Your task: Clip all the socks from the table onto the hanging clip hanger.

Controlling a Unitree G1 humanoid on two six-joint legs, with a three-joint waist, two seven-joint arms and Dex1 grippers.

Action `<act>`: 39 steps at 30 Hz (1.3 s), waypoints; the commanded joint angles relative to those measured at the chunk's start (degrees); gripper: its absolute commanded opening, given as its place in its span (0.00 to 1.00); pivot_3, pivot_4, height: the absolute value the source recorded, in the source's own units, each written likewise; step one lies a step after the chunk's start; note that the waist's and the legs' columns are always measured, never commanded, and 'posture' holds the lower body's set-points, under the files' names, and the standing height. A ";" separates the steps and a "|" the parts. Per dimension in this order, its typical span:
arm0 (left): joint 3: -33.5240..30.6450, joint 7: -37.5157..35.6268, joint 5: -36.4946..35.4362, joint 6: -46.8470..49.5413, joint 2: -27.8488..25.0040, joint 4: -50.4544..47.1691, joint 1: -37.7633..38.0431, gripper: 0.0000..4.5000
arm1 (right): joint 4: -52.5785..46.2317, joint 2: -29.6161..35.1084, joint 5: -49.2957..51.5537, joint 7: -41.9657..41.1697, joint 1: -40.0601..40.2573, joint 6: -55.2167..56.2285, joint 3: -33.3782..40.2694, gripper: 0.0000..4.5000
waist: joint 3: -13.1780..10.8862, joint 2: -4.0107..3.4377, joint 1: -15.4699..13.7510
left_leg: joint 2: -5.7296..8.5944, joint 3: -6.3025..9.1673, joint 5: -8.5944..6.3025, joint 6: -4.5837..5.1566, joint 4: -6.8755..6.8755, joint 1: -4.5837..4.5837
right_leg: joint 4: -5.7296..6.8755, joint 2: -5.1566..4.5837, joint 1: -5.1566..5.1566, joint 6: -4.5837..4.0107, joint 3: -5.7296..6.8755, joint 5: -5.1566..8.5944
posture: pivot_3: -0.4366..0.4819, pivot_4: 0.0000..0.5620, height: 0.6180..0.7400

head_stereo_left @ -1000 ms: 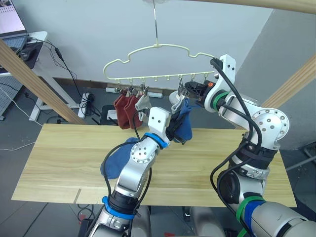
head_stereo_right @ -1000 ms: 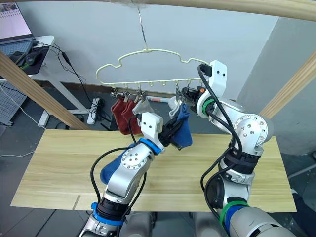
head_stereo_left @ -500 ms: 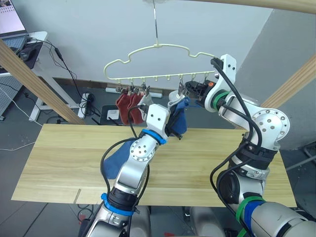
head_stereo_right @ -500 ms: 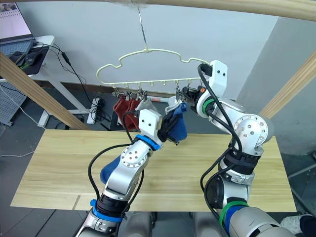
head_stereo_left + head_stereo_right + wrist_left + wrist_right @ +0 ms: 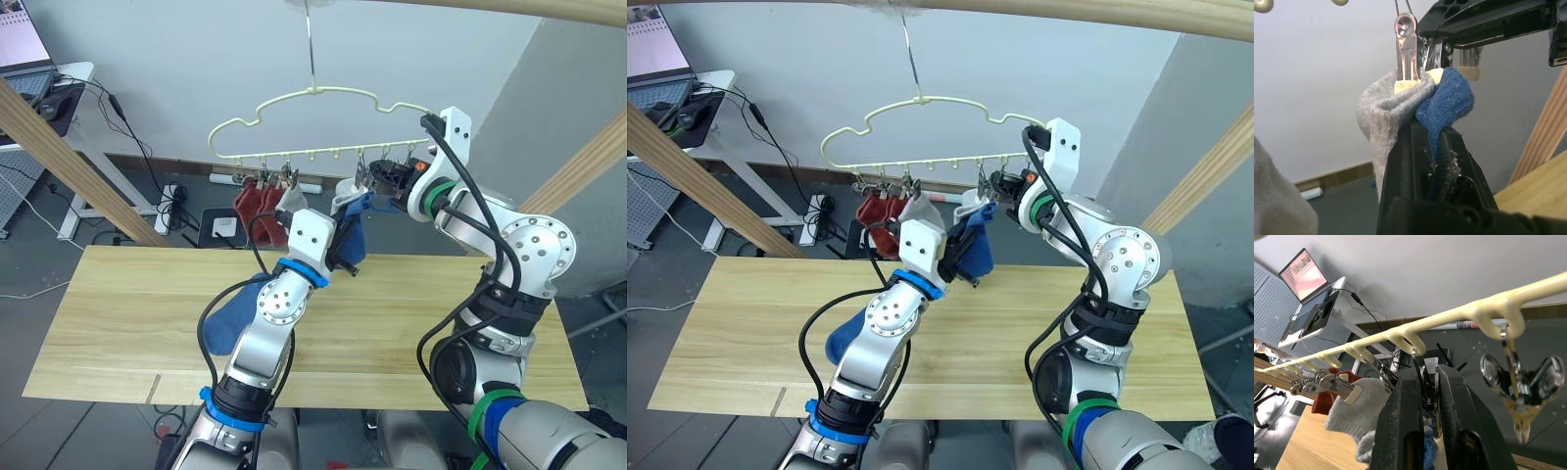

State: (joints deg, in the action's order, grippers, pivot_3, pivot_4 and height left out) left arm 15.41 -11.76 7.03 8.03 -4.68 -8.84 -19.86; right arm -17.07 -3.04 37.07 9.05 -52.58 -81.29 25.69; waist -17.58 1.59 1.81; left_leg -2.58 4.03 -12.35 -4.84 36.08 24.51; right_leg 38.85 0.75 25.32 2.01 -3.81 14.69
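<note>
- The clip hanger [image 5: 312,122] hangs by its long hook above the far edge of the table [image 5: 118,313]; open air lies under its left end, and the table's left part is bare planks.
- Two rust red socks [image 5: 257,204] hang side by side from clips just under the hanger's left part.
- One light grey sock [image 5: 292,201] hangs just right of the red pair; a second grey sock [image 5: 1382,117] is clipped near the hanger's middle, touching the blue one.
- One blue sock on the table [image 5: 227,313] lies below the hanger's left half, partly behind the left arm.
- The left pincer [image 5: 345,250] is clenched on the held blue sock [image 5: 1445,105], its tip raised to the clip [image 5: 1422,377] under the hanger's right part.
- The right pincer [image 5: 1425,396] is squeezed onto that clip, just beside the sock's tip.
- One free clip [image 5: 1518,391] hangs at the hanger's right end.
- Count seen: two red, two grey, two blue.
</note>
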 commanded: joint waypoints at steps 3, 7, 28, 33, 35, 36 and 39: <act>0.11 1.00 0.69 -1.78 1.29 -1.31 -0.57 0.00 | -1.26 -0.48 -0.44 1.28 -0.17 -0.44 0.94 0.03 | 0.00 0.00 0.00 | 0.00 0.00 0.00 0.00 0.00 0.00 | 0.00 0.00 0.00 0.00 0.00 0.00 | 0.48 0.54 1.00; -0.02 0.94 0.71 -1.77 1.39 -1.31 -0.61 0.00 | -1.28 -0.51 -0.42 1.43 -0.09 -0.43 0.90 0.03 | 0.00 0.00 0.00 | 0.00 0.00 0.00 0.00 0.00 0.00 | 0.00 0.00 0.00 0.00 0.00 0.00 | 0.48 0.54 1.00; 0.60 -1.88 -1.25 -0.80 2.61 0.03 -1.65 0.00 | -7.37 5.63 11.22 -8.37 1.10 -0.98 3.11 1.00 | -0.01 -0.01 0.00 | 0.00 0.02 0.00 0.00 -0.02 0.12 | -0.06 0.01 0.06 -0.01 0.04 -0.01 | 0.47 0.51 1.00; -1.11 -8.29 -10.57 4.41 4.54 1.40 -1.46 0.23 | -15.87 12.01 11.64 -11.93 9.83 1.31 -2.41 1.00 | -0.01 -0.01 0.07 | 0.01 0.04 0.00 0.00 -0.02 0.17 | -0.09 0.01 0.07 -0.10 0.02 -0.06 | 0.47 0.51 1.00; -1.70 -10.23 -12.34 5.91 3.54 1.10 -0.33 0.36 | -18.64 14.58 9.61 -13.22 14.14 4.93 -6.31 1.00 | -0.01 -0.01 0.17 | 0.02 0.04 0.00 0.00 -0.02 0.18 | -0.09 0.01 0.09 0.01 0.01 0.00 | 0.47 0.50 1.00; -2.61 -11.32 -13.68 7.29 2.43 0.34 0.86 0.43 | -19.57 15.51 7.78 -13.52 16.96 7.81 -8.33 1.00 | -0.01 -0.01 0.33 | 0.01 0.04 0.00 0.00 -0.02 0.17 | -0.10 0.03 0.08 0.01 0.02 0.01 | 0.47 0.50 1.00; -4.38 -14.34 -16.77 11.46 -1.32 -2.61 3.72 0.63 | -20.89 17.34 2.25 -13.68 22.99 15.60 -13.46 1.00 | -0.01 -0.01 1.27 | -0.04 0.04 0.00 0.00 -0.02 0.11 | -0.05 0.06 0.08 0.02 0.00 0.01 | 0.47 0.50 1.00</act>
State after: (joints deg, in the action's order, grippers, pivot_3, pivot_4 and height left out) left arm 12.31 -24.72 -7.89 18.28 -5.53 -7.97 -16.70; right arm -35.18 13.49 41.28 -3.76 -29.84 -70.06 13.61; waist -17.59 1.58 3.08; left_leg -2.62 4.06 -12.34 -4.85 36.06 24.62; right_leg 38.88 0.82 25.45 2.03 -3.84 14.70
